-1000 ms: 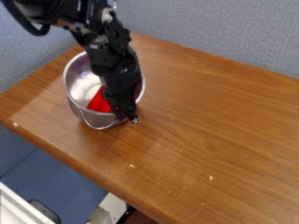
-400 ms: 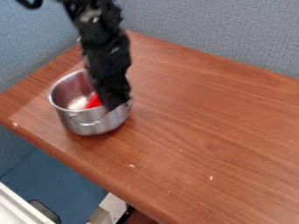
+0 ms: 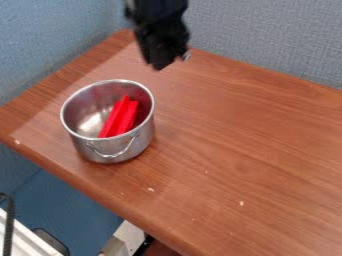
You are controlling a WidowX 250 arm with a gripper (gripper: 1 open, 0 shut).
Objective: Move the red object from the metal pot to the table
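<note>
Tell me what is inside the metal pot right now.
The red object lies inside the metal pot, leaning against the inner wall. Part of the shiny pot floor shows beside it; whatever is beneath the red object is hidden.

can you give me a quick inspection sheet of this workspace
surface: brown wooden table, a few small pale specks near the front edge
job's things: red bar lies leaning inside the metal pot, not on the table; pot stands upright near the table's left end, wire handle hanging down its front
clutter: nothing seen
grippers: one claw hangs above the table behind the pot, apart from it, nothing in it; blurred, so open or shut cannot be told
cables: a black cable at the bottom-left corner of the view, below the table's front edge
surroundings: blue-grey wall behind the table, floor and some pale, unclear shapes below its front edge
</note>
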